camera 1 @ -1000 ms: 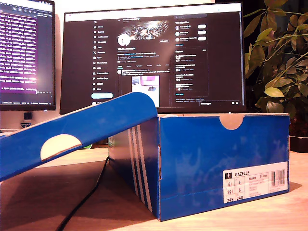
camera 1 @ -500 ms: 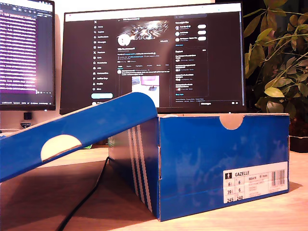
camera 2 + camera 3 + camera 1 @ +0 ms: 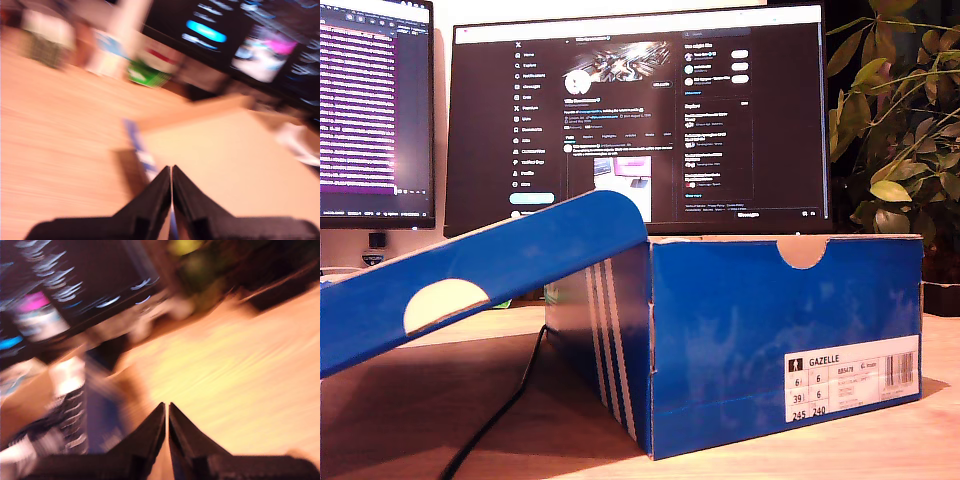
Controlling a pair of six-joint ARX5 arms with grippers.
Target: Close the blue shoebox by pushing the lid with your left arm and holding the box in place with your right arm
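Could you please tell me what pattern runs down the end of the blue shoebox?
White diagonal stripes on the blue cardboard shoebox, clearest in the exterior view.

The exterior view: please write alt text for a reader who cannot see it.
A blue shoebox stands on a wooden table with its lid hanging open, slanting down toward the exterior view's left. Two lit monitors and a leafy plant stand behind it. No robot arm shows.

Readable print on the shoebox label

The white label, at the shoebox's 4 o'clock corner, reads "GAZELLE", with sizes 6, 39, 245, 240.
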